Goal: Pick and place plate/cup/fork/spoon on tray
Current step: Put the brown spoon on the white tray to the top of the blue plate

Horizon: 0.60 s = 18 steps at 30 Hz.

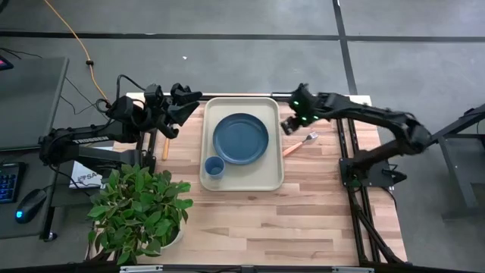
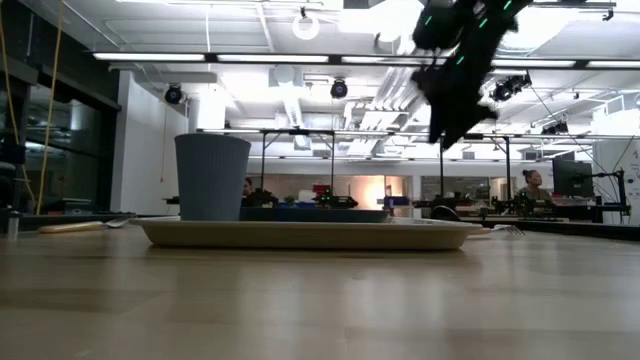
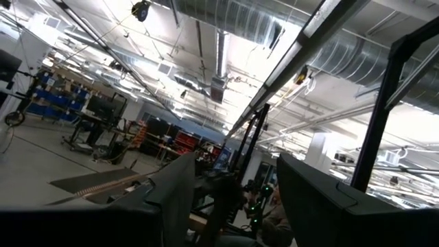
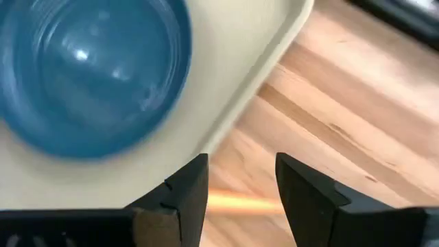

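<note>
The cream tray [image 1: 267, 180] lies mid-table. On it rest the dark-blue plate [image 1: 241, 139] and, at its near left corner, the small blue cup [image 1: 214, 166], which stands upright [image 2: 212, 177]. The fork [image 1: 301, 144] lies flat on the wood just right of the tray. The spoon [image 1: 165, 144] lies left of the tray, partly under my left arm. My right gripper [image 1: 289, 125] hangs open in the air above the fork's handle [image 4: 236, 202], beside the tray's right rim [image 4: 260, 82], holding nothing. My left gripper [image 1: 189, 105] stays open and raised at the tray's far left corner.
A potted plant [image 1: 140, 208] fills the table's near left corner. Bare wood runs along the near edge and right of the fork. A keyboard and mouse [image 1: 30, 203] sit on a side desk off the table's left.
</note>
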Motion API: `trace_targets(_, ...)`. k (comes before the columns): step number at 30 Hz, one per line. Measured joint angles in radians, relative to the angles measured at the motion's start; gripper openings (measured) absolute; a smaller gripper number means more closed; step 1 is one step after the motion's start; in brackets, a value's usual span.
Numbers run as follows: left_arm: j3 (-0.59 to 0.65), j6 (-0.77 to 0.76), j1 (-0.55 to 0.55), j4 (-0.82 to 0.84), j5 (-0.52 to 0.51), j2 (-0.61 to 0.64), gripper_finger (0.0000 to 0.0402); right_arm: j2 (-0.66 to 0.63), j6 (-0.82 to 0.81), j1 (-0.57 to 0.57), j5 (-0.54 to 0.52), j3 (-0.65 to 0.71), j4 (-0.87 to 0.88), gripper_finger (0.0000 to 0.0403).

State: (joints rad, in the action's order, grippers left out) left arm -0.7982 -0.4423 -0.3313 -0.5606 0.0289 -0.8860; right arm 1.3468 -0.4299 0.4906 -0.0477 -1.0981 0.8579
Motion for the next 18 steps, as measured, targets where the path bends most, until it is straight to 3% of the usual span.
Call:
trace_targets(4,0.0,-0.001,0.0,0.041,-0.015,0.0,0.0189,-0.181,0.018,-0.053,-0.044,0.06,0.027,0.0161)
trace_targets(9,0.0,-0.024,0.0,0.086,-0.014,0.0,0.0189,-0.472,-0.114,-0.117,0.06,0.31,-0.111,0.0161)
trace_targets(13,0.0,-0.016,0.0,0.109,-0.014,0.0,0.0189,-0.694,-0.277,-0.175,0.176,0.509,-0.453,0.0161)
trace_targets(18,0.0,-0.001,0.0,0.141,-0.015,0.0,0.0189,-0.84,-0.35,-0.213,0.152,0.674,-1.008,0.0161)
